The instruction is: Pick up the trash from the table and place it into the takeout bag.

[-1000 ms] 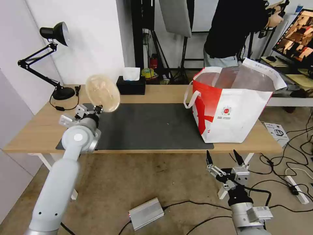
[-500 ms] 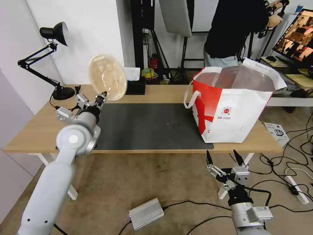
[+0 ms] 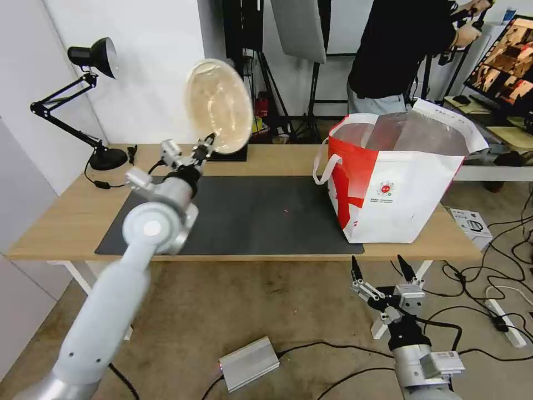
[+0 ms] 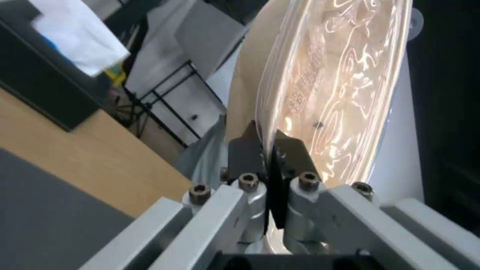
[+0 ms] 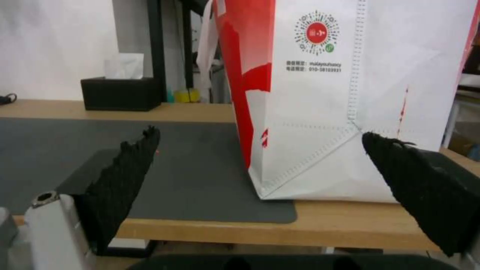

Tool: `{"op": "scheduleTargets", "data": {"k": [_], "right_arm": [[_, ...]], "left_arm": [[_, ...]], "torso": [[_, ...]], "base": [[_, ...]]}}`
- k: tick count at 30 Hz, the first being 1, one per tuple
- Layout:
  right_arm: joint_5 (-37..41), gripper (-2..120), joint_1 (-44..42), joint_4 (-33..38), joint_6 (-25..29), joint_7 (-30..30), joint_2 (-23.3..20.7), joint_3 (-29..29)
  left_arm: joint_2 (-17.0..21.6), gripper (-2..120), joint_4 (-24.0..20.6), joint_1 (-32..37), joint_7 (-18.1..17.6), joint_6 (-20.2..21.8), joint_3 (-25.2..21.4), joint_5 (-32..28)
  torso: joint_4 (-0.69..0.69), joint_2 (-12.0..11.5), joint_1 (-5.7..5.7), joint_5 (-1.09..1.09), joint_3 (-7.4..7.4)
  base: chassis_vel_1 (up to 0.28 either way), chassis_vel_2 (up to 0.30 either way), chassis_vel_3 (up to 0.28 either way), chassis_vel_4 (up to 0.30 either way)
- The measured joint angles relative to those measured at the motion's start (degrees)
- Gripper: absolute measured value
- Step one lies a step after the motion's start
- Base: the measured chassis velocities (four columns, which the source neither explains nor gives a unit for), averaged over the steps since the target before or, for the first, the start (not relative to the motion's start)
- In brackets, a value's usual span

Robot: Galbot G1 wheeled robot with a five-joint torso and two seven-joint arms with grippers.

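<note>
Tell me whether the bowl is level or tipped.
Tipped on edge: the left gripper pinches the bowl by its rim, above the table.

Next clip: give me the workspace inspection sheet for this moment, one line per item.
Surface: light-wood table with dark grey mat, bare of trash.
Job's things: beige pulp bowl held on edge above the table; takeout bag upright, open, on the table's right end.
Clutter: black desk lamp; black tissue box.
Grippers: left gripper pinching the bowl's rim; right gripper open, parked in front of the table edge.
Cables: several on the floor, plus a silver box.
Surroundings: a person stands behind the bag, hands on black equipment.
</note>
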Motion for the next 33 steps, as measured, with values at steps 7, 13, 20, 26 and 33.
{"op": "scheduleTargets", "data": {"k": [7,13,20,26,33], "right_arm": [[0.0,100,0.0,0.0,0.0,0.0,0.0,0.0],[0.0,100,0.0,0.0,0.0,0.0,0.0,0.0],[0.0,100,0.0,0.0,0.0,0.0,0.0,0.0],[0.0,100,0.0,0.0,0.0,0.0,0.0,0.0],[0.0,100,0.0,0.0,0.0,0.0,0.0,0.0]], "left_arm": [[-2.0,0,3.6,-5.0,0.3,-0.6,4.9,0.6],[-4.0,0,6.9,-9.5,0.4,-0.8,9.0,0.9],[-7.2,0,11.6,-14.4,0.5,-1.2,13.5,1.6],[-9.9,0,15.8,-17.5,1.1,-1.9,16.9,2.5],[-12.2,0,18.9,-19.3,1.9,-2.2,18.7,3.2]], "torso": [[0.00,0.0,0.00,0.00,0.00],[0.00,0.0,0.00,0.00,0.00],[0.00,0.0,0.00,0.00,0.00],[0.00,0.0,0.00,0.00,0.00],[0.00,0.0,0.00,0.00,0.00]], "base": [[0.000,0.000,0.000,0.000],[0.000,0.000,0.000,0.000],[0.000,0.000,0.000,0.000],[0.000,0.000,0.000,0.000],[0.000,0.000,0.000,0.000]]}}
